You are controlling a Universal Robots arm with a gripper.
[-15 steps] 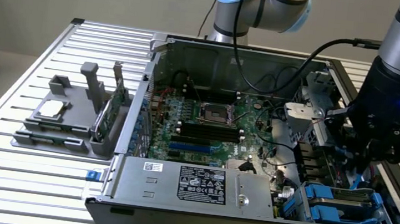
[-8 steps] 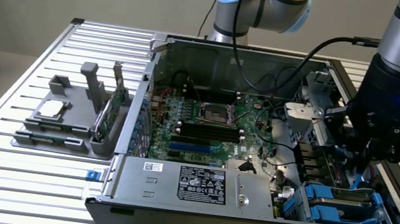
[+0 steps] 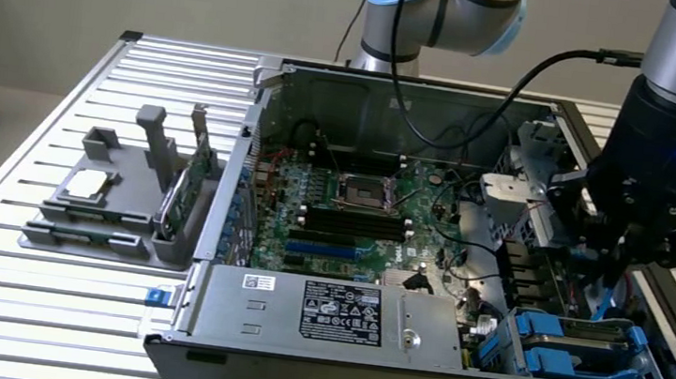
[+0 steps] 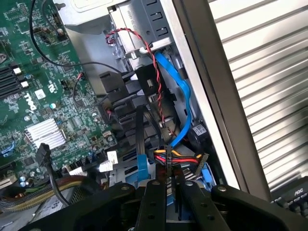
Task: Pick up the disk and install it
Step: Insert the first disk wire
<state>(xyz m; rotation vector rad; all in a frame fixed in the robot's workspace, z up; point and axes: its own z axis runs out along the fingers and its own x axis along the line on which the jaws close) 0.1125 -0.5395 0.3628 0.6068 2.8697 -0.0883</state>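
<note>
The disk (image 3: 580, 345), silver-grey metal in a blue carrier frame, lies in the drive bay at the front corner of the open computer case, on the exterior view's right. My gripper (image 3: 612, 275) hangs just above and behind that bay, inside the case. In the wrist view its two black fingers (image 4: 153, 207) stand close together with only a narrow gap, and I see a thin cable connector held between them. Blue parts of the carrier (image 4: 142, 168) show just beyond my gripper (image 4: 168, 191), under a bundle of coloured power wires (image 4: 178, 158).
The case wall (image 4: 207, 96) runs close beside the gripper, with a blue data cable (image 4: 179, 91) and a twisted red-black wire along it. The green motherboard (image 3: 349, 210) fills the case floor. A grey holder (image 3: 97, 211) with a small chip and a green card stands on the slatted table at the exterior view's left.
</note>
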